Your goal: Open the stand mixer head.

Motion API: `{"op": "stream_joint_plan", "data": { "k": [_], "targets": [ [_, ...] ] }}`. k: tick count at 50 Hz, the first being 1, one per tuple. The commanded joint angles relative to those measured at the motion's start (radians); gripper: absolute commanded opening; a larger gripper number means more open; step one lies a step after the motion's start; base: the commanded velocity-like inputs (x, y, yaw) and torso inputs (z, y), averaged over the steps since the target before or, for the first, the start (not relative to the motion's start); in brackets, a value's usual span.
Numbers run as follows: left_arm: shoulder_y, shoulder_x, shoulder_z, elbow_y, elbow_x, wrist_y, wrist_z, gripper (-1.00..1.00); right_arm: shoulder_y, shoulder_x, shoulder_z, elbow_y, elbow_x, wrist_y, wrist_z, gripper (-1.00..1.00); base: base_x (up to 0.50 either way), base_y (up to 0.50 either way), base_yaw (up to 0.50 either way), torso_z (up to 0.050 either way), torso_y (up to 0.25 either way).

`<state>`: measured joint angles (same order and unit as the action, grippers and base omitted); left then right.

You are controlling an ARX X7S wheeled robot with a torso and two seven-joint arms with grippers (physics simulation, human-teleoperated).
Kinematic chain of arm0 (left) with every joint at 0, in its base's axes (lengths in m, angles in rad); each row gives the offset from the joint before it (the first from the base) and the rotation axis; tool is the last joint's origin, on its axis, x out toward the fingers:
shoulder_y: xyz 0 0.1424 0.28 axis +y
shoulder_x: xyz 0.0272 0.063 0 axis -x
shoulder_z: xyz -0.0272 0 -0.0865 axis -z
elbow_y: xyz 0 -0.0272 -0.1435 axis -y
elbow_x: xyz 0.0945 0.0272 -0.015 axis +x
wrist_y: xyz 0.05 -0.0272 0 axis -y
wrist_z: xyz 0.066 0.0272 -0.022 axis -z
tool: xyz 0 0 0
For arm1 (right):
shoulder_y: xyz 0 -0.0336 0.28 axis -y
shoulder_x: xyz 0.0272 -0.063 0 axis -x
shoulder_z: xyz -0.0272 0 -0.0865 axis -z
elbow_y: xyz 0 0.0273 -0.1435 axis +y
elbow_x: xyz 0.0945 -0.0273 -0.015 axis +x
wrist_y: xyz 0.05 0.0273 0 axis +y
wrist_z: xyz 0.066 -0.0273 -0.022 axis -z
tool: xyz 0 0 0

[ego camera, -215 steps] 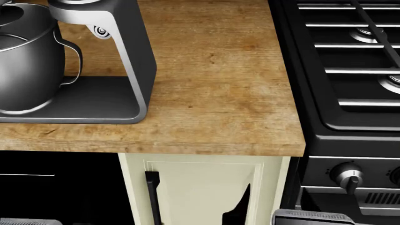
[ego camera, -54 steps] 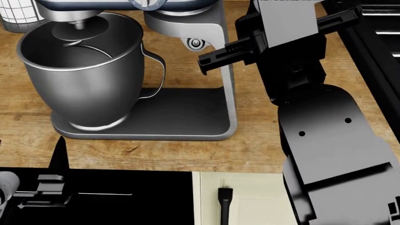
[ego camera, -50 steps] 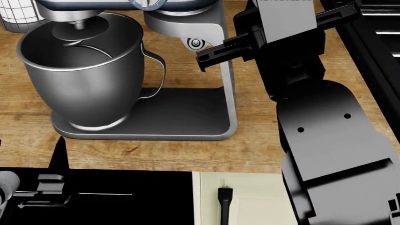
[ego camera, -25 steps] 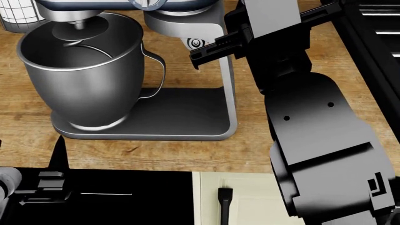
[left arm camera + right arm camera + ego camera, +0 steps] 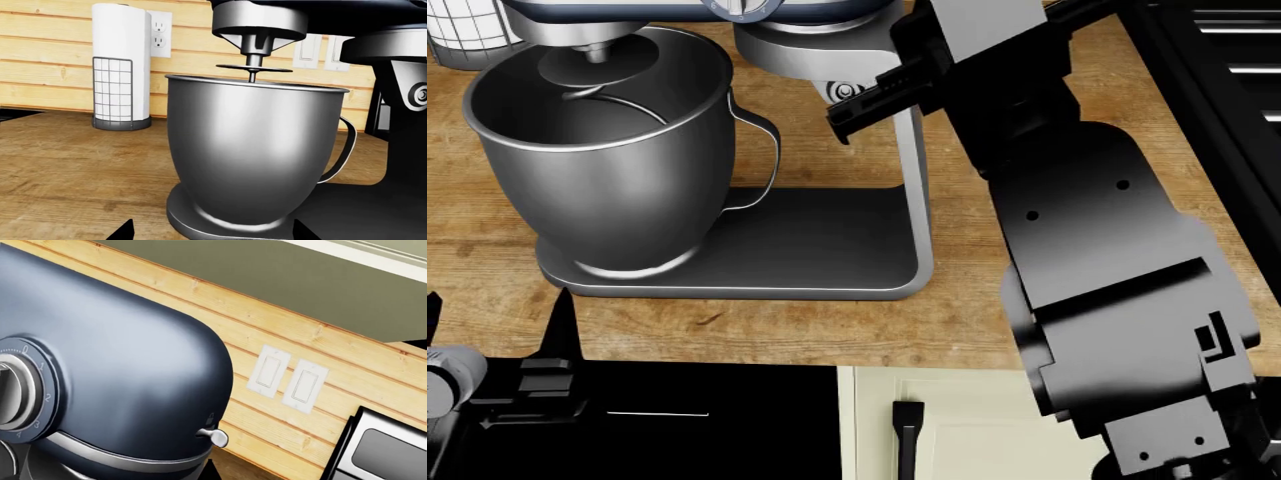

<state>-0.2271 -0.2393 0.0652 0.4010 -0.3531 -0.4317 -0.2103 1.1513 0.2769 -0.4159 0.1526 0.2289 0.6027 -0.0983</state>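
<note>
The stand mixer head (image 5: 113, 370) is a dark navy housing with a silver trim band and a small knob (image 5: 215, 436) at its rear end; it is down over the steel bowl (image 5: 601, 170). In the head view only the lower edge of the stand mixer head (image 5: 627, 10) shows, at the top. My right gripper (image 5: 207, 471) shows as a single dark tip just beside the head's rear, shut on nothing; its arm (image 5: 1094, 250) reaches past the silver column (image 5: 916, 180). My left gripper (image 5: 212, 232) is open, low in front of the bowl (image 5: 253, 155) and base (image 5: 814, 245).
A paper towel holder (image 5: 120, 65) stands at the wall behind the bowl. The black stove (image 5: 1228, 60) borders the counter on the right. Wall switches (image 5: 287, 377) sit behind the mixer. The counter's front edge and a cabinet handle (image 5: 905, 440) lie below.
My right arm has moved left and further back, so the gripper now sits by the mixer head's rear. The left gripper has risen slightly at the counter's front edge.
</note>
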Motion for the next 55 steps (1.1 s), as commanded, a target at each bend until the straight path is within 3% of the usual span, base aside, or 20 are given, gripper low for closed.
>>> {"op": "stream_joint_plan", "data": {
  "k": [1,55],
  "targets": [
    [-0.017,-0.001,0.007,-0.023,-0.001,0.002,-0.003,1.00,0.039,-0.007,-0.016,0.089,-0.010,-0.052,-0.026,-1.00,0.00,0.00,0.00,0.000,0.000],
    [-0.075,-0.004,0.015,-0.183,-0.012,0.061,0.005,1.00,0.225,-0.114,-0.057,0.616,-0.056,-0.366,-0.077,-1.00,0.00,0.00,0.00,0.000,0.000]
  ]
}}
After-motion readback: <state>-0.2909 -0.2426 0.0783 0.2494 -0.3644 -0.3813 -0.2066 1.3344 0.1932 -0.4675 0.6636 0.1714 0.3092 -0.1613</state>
